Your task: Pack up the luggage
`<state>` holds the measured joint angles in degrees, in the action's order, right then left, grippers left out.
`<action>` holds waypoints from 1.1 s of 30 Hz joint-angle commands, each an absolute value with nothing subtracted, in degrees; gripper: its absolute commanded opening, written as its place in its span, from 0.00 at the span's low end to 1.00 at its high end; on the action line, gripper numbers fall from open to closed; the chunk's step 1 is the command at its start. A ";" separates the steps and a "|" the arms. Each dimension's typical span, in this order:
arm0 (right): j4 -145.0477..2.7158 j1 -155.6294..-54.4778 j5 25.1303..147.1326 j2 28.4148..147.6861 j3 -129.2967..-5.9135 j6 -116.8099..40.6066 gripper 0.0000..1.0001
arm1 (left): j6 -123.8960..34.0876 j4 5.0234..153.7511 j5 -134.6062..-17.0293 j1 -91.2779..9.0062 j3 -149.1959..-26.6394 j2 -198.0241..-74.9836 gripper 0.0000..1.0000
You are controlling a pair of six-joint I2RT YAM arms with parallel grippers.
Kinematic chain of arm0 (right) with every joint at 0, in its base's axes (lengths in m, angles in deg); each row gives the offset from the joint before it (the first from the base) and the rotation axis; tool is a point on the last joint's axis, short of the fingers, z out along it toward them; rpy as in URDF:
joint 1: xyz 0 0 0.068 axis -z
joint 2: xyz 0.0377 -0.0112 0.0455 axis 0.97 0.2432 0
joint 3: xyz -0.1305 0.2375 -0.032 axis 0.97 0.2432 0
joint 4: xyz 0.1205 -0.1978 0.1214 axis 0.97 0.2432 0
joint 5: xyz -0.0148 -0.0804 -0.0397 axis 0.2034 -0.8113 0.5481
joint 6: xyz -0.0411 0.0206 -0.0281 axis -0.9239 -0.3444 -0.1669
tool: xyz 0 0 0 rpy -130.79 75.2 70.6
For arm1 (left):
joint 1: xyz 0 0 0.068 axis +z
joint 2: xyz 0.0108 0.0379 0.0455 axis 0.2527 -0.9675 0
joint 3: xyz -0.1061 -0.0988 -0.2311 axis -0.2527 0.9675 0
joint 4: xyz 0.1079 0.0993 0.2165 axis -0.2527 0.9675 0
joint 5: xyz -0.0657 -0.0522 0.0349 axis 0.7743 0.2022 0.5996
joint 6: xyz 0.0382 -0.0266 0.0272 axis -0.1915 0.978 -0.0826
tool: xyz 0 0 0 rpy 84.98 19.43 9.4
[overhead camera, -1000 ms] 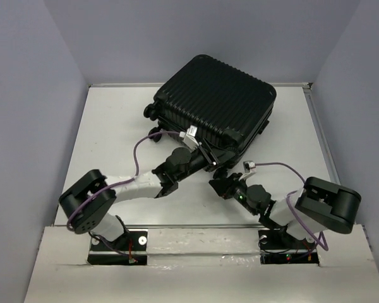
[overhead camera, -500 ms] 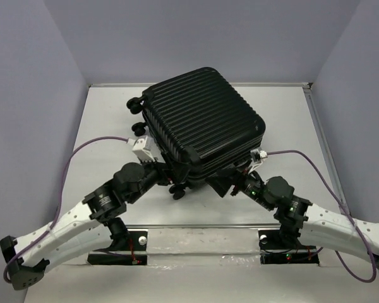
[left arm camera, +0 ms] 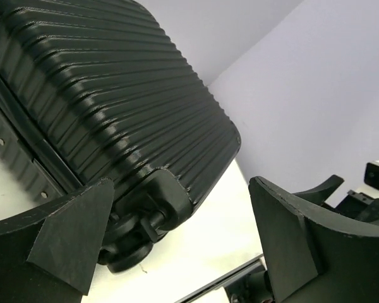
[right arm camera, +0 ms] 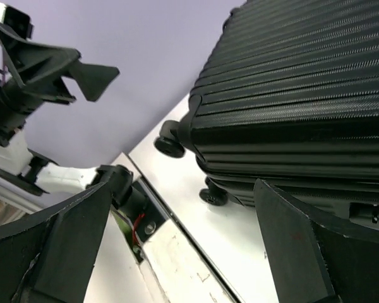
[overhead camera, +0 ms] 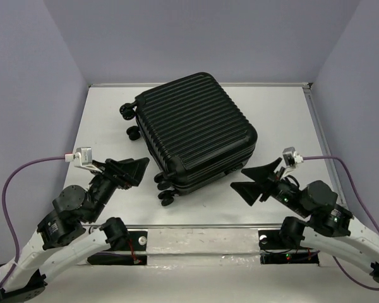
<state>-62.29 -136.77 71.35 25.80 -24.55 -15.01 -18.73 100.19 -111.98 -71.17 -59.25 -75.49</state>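
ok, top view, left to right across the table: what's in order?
left end effector → luggage → right end effector

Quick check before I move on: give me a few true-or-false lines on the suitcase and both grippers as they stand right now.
1. The suitcase is shut and lies flat on the table. True.
2. The left gripper is clamped on a wheel. False: it is open and holds nothing.
3. The right gripper is open and holds nothing. True.
4. The wheels sit on the suitcase's right side. False: they are along its left side, nearer the left arm.
5. Both grippers are at the far side of the suitcase. False: both are at its near side, one by each near corner.
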 commanded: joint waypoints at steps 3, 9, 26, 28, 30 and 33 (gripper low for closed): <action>-59.63 -137.10 69.96 26.73 -24.84 -15.92 1.00 | -19.05 102.14 -111.59 -71.33 -56.80 -76.12 0.99; -63.49 -137.10 71.81 38.25 -25.02 -15.91 1.00 | -9.65 108.12 -111.42 -71.41 -52.23 -74.99 0.99; -70.53 -137.10 78.05 40.38 -30.20 -19.51 1.00 | -20.88 106.72 -110.10 -71.41 -62.67 -68.84 0.99; -70.53 -137.10 77.88 38.79 -30.73 -19.95 1.00 | -23.34 104.45 -108.70 -71.41 -65.40 -67.87 0.99; -71.14 -137.10 77.70 38.17 -31.08 -19.52 1.00 | -23.79 104.43 -109.12 -71.41 -65.85 -67.95 0.99; -73.06 -137.10 79.10 44.28 -31.78 -18.73 1.00 | -21.08 105.74 -108.78 -71.41 -61.74 -69.27 0.99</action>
<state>-68.01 -136.77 76.60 38.80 -28.85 -18.15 -20.21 107.38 -109.36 -71.19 -64.28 -68.47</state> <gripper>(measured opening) 0.996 0.993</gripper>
